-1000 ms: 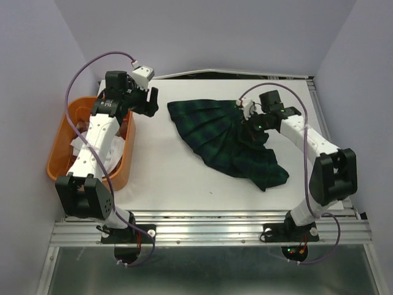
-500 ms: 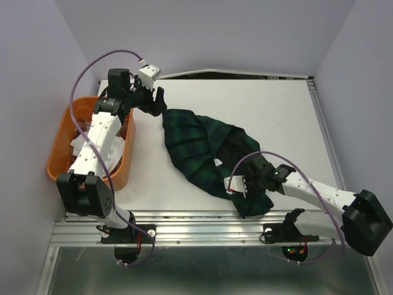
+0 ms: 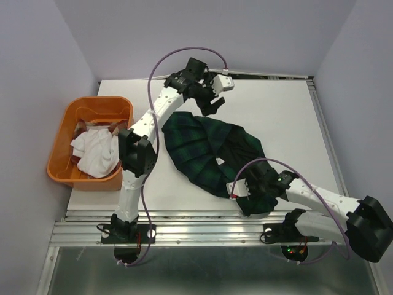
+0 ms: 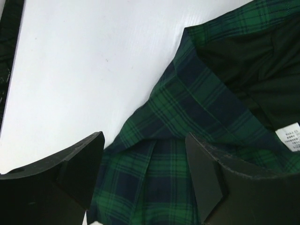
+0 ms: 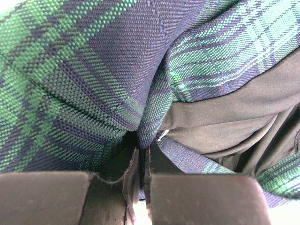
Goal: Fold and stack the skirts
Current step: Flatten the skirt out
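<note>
The dark green-navy plaid skirt (image 3: 202,147) lies crumpled across the middle of the table, with part of its dark lining showing. My left gripper (image 3: 210,104) hovers open over the skirt's far edge. In the left wrist view that gripper (image 4: 144,145) has plaid cloth (image 4: 201,108) below its spread jaws and nothing between them. My right gripper (image 3: 249,190) is at the skirt's near right end, shut on a fold of the plaid (image 5: 84,70); its pads (image 5: 133,164) pinch the cloth. The white skirt (image 3: 95,153) and the red-and-tan plaid skirt (image 3: 83,128) lie in the basket.
The orange plastic basket (image 3: 58,144) stands on the table's left end. White table (image 3: 276,104) surface shows at the back right. A white label (image 4: 290,136) is sewn into the skirt's lining. Purple cables loop above both arms.
My left arm swung from beside the basket to the back centre, over the skirt's far edge. My right gripper pulled its hold on the skirt from the back toward the near edge, bunching the cloth.
</note>
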